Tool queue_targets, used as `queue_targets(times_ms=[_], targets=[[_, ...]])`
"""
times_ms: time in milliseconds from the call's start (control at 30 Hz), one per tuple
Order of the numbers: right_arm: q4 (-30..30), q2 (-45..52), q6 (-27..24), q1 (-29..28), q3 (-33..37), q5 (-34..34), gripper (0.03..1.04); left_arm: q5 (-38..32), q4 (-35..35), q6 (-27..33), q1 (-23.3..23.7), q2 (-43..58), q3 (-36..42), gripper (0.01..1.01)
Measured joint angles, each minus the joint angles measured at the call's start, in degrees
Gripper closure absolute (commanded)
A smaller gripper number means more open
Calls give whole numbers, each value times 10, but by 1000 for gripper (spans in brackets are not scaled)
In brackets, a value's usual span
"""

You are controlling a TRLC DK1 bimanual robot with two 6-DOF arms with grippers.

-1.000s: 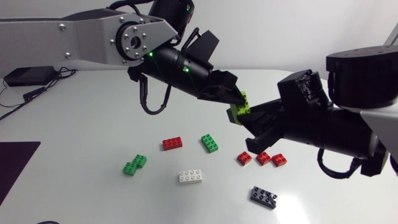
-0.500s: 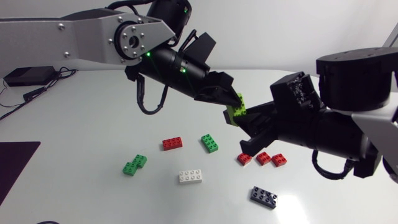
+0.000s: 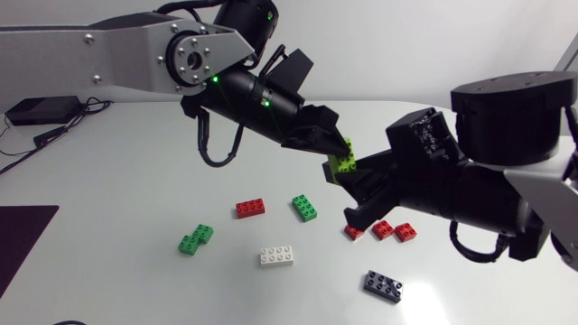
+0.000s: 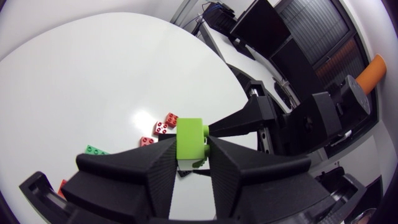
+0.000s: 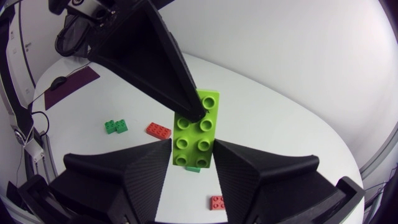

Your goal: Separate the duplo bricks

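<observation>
A lime green duplo brick (image 3: pixel 342 162) hangs in the air above the table's middle, held from two sides. My left gripper (image 3: pixel 334 149) comes from the upper left and is shut on its far end (image 4: pixel 191 142). My right gripper (image 3: pixel 354 182) comes from the right, and both of its fingers press the brick's near end (image 5: pixel 195 134). In the right wrist view the studs face the camera. Loose bricks lie on the table below: a red one (image 3: pixel 250 208), a green one (image 3: pixel 304 208), a joined green pair (image 3: pixel 195 239), a white one (image 3: pixel 277 256) and a dark grey one (image 3: pixel 383 285).
Three small red bricks (image 3: pixel 383 229) lie under my right gripper, partly hidden by it. A black box (image 3: pixel 41 110) with cables sits at the far left. A dark mat (image 3: pixel 23 244) lies at the table's left edge.
My right arm has pushed a little to the left, and the lime brick with both grippers has shifted slightly left. The bricks on the table have not moved.
</observation>
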Motion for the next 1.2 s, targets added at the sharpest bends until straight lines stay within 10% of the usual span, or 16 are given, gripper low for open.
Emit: queue_targets(times_ms=[300, 433, 700, 867, 1200], targets=[[0, 4, 0, 4, 0, 3, 523, 7, 0, 0, -6, 0, 0, 767], [0, 4, 0, 11, 0, 17, 911, 7, 0, 0, -7, 0, 0, 767], [0, 4, 7, 18, -1, 30, 941, 6, -4, -2, -7, 0, 0, 756], [-3, -4, 7, 25, -3, 8, 943, 10, -2, 0, -6, 0, 2, 154], [-47, -41, 7, -59, -3, -80, 941, -26, 8, 159, 42, -52, 2, 87]])
